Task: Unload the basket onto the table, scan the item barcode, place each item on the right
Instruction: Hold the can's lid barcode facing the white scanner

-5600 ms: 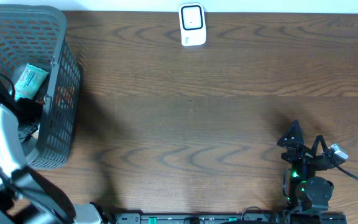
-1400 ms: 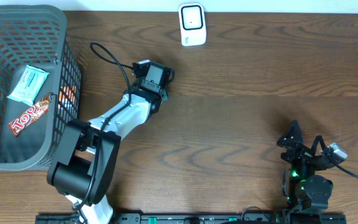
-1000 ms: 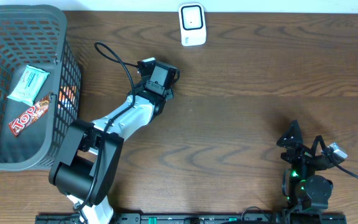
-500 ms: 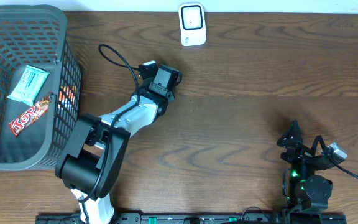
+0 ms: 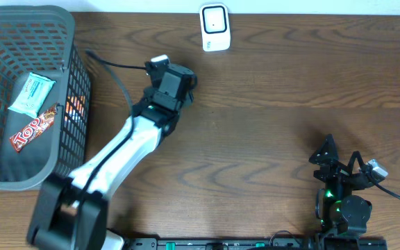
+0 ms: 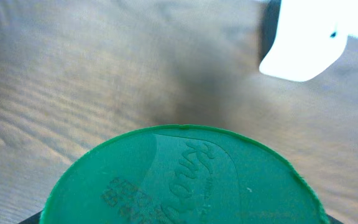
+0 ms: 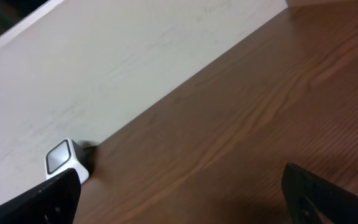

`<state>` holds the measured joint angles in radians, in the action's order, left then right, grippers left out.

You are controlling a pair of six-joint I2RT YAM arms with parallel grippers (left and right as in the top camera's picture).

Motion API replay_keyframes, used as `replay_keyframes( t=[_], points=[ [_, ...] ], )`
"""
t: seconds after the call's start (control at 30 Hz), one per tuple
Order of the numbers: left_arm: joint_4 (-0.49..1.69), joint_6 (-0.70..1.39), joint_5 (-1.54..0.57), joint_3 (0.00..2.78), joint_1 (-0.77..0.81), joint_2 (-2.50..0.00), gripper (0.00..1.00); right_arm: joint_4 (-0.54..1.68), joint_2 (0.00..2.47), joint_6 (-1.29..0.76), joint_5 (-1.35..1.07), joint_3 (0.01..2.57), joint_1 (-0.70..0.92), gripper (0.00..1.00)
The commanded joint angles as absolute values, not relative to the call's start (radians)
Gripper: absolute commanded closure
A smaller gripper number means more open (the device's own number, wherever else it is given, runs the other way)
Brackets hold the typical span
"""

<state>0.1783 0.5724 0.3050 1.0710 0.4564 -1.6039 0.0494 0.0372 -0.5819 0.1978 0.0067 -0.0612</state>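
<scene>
A round green lid [image 6: 185, 180] with raised lettering fills the bottom of the left wrist view; it is the item, and my left gripper [image 5: 174, 82] is shut on it. My own fingers are hidden behind the lid there. From overhead the gripper hangs over the table, a short way below and to the left of the white barcode scanner [image 5: 214, 28]. The left wrist view shows the scanner [image 6: 303, 37] as a bright blur at the upper right. My right gripper [image 5: 337, 169] rests open near the front right edge, with nothing between its dark fingertips [image 7: 55, 199].
A grey mesh basket [image 5: 71, 48] stands at the left edge, holding a mint-green packet [image 5: 32, 94] and a red candy bar [image 5: 32, 128]. A pale wall [image 7: 135, 56] runs behind the scanner [image 7: 64, 160] along the table's far edge.
The left arm came out of the basket with the item and carried it toward the scanner. In the last half second the gripper shifted slightly up-left and the arm straightened. The right arm has not moved.
</scene>
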Motion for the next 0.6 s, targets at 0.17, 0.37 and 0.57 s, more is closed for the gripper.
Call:
replay_keyframes(
  t=[0.17, 0.37, 0.57],
  points=[
    [0.189, 0.544, 0.315, 1.082, 0.460, -1.563, 0.02, 0.053, 0.039, -0.587, 0.200, 0.006, -0.052, 0.01],
    [0.209, 0.544, 0.283, 1.081, 0.460, -1.604, 0.02, 0.053, 0.039, -0.587, 0.200, 0.006, -0.052, 0.01],
    [0.210, 0.547, 0.223, 1.081, 0.460, -1.629, 0.02, 0.053, 0.039, -0.587, 0.200, 0.006, -0.052, 0.01]
  ],
)
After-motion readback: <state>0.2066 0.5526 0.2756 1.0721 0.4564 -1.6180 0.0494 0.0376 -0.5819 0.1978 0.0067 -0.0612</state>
